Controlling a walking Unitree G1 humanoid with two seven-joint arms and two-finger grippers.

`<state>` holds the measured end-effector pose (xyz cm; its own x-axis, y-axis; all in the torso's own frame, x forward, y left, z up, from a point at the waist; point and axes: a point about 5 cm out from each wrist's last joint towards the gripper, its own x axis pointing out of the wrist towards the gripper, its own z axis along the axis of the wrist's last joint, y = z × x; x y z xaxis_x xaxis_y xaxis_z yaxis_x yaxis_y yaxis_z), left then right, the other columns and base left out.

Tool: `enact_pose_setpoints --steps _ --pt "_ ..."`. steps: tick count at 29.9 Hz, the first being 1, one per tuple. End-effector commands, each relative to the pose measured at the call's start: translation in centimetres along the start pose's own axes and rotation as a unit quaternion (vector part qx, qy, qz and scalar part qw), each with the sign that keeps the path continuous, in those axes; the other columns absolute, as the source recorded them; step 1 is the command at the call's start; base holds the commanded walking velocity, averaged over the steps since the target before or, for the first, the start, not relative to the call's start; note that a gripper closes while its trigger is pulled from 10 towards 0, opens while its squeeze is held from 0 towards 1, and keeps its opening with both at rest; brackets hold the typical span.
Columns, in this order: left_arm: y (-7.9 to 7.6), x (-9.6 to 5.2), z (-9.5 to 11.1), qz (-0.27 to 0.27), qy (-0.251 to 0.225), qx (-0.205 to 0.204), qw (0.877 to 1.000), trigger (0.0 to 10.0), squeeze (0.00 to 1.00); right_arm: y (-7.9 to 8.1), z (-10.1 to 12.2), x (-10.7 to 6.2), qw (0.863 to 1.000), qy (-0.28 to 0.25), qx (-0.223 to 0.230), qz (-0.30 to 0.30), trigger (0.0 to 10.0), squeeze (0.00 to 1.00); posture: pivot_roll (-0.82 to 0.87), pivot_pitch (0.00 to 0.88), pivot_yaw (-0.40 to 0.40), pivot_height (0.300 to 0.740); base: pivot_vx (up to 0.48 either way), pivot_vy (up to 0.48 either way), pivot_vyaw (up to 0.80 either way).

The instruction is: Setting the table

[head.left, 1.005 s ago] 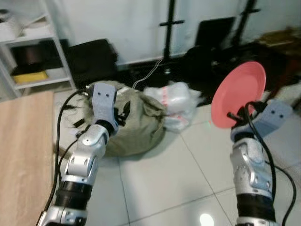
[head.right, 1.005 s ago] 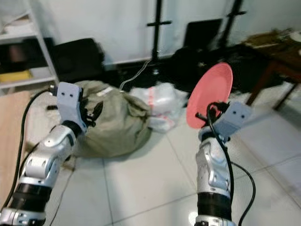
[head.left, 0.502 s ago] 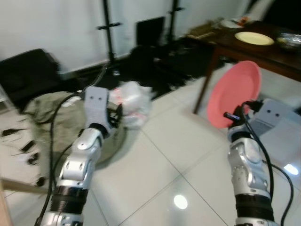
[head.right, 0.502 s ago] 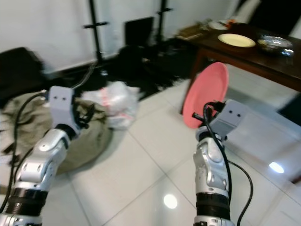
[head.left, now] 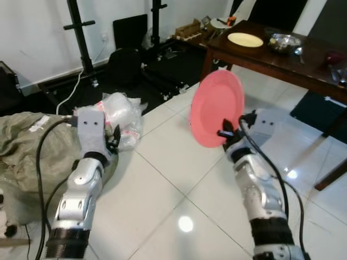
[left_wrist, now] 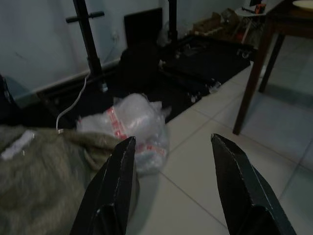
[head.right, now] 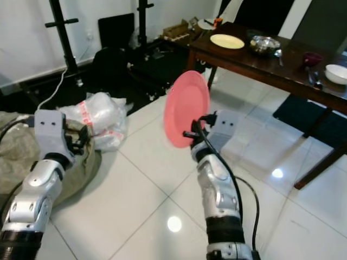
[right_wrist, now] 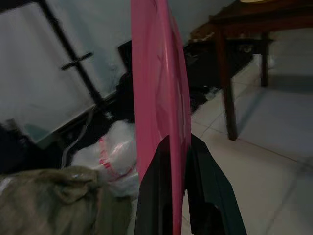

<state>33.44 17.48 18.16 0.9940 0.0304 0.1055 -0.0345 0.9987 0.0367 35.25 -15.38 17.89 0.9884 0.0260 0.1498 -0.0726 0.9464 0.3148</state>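
- Right gripper [head.left: 223,133] clamped on lower rim of pink plate [head.left: 216,114]; plate held upright on edge, in the air over the floor, well short of the dark wooden table [head.left: 303,62].
- Right wrist view: two black fingers [right_wrist: 159,196] pinch the plate edge, one each side.
- Left gripper [left_wrist: 171,161] raised at robot's left, fingers apart, nothing between them; beyond them a plastic bag and tile.
- Open room: white tiled floor [head.left: 162,200] bare between the two arms and ahead toward the table's near leg; wide lane on the right up to the table's near edge.
- Left side crowded: olive cloth sack [head.left: 32,151] on floor beside left arm, white plastic bag [head.left: 120,111] just beside it, touching or nearly.
- Back wall edge: two black stand poles [head.left: 81,32], black cases, white cable on floor.
- Dark mat [head.left: 320,111] on floor under the table's right part.
- Counts on table: one yellow plate [head.left: 245,39] near the far-left corner, one metal bowl [head.right: 264,45] beside it, one dark small bowl [head.right: 312,57], one white bowl [head.right: 336,72] at right edge, cut off by frame.
- Plates total: two, one pink, one yellow.
- Small items at the table's far-left corner blurred, can't identify.
- Utensils near the dark bowl too small to tell.
- Table's right end and far legs cut off; sack cut off at left.
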Motion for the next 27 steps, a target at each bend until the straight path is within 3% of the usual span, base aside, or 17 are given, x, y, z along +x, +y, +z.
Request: enact_pose_setpoints --steps 1,9,27 --pt "-0.6 0.2 -0.2 -0.013 0.002 0.008 1.0 10.0 0.0 -0.8 0.0 -0.3 1.0 -0.004 -0.002 -0.016 10.0 0.0 -0.06 0.048 0.044 0.74 0.469 0.0 0.0" --pt "-1.8 0.4 0.0 -0.037 -0.003 0.013 0.999 10.0 0.0 -2.2 0.3 -0.8 0.999 -0.01 -0.005 -0.039 10.0 0.0 -0.07 0.048 0.058 0.74 0.467 0.0 -0.8" --pt "-2.7 0.7 0.2 -0.057 -0.012 0.013 0.998 10.0 0.0 -2.7 0.7 -0.6 0.998 -0.019 -0.013 -0.053 10.0 0.0 -0.08 0.042 0.066 0.74 0.464 0.0 -0.8"
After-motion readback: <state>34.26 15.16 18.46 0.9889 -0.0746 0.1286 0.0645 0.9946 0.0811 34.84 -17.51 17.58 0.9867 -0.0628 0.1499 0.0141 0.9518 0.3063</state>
